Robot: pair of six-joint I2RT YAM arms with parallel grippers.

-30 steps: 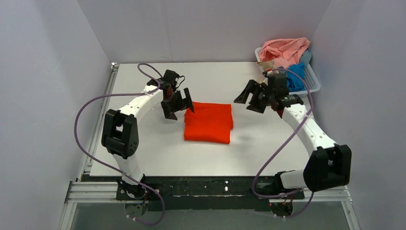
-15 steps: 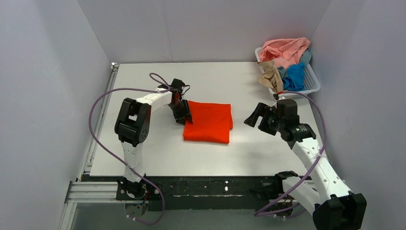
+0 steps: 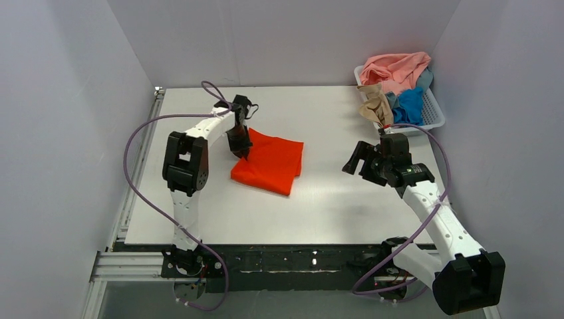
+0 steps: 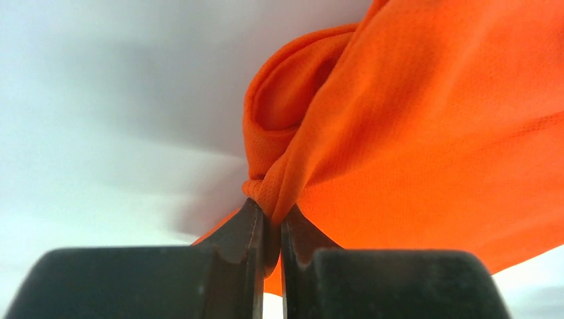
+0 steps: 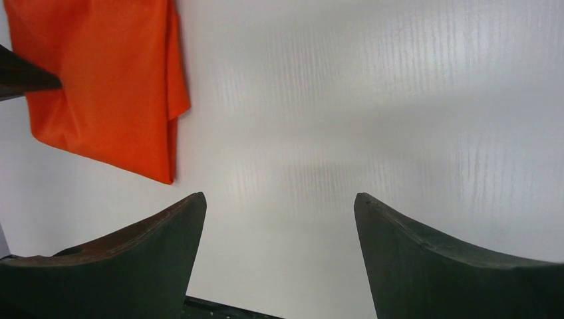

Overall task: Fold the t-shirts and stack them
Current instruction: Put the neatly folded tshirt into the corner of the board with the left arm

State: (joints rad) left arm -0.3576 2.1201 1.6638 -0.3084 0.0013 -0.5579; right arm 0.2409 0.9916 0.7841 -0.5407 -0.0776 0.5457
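Observation:
The folded orange-red t-shirt (image 3: pixel 269 163) lies skewed on the white table (image 3: pixel 319 206), left of centre. My left gripper (image 3: pixel 242 147) is shut on the middle of its left edge; in the left wrist view a bunched fold of the orange-red cloth (image 4: pixel 412 126) is pinched at the left gripper (image 4: pixel 271 214). My right gripper (image 3: pixel 356 158) hangs open above bare table to the right of the shirt, nothing between its fingertips; the right wrist view shows the right gripper (image 5: pixel 279 199) over white table and the shirt (image 5: pixel 106 86) at upper left. Pink (image 3: pixel 396 68), tan (image 3: pixel 374 103) and blue (image 3: pixel 409 106) t-shirts sit heaped in the basket.
A white slatted basket (image 3: pixel 433 109) stands at the table's back right corner, with tan cloth draped over its near left rim. Grey walls enclose the table on three sides. Purple cables loop beside both arms.
My left gripper closed on the middle of the orange-red shirt's left edge and dragged it left, turning the shirt askew. My right arm pulled back from the shirt toward the right, still open.

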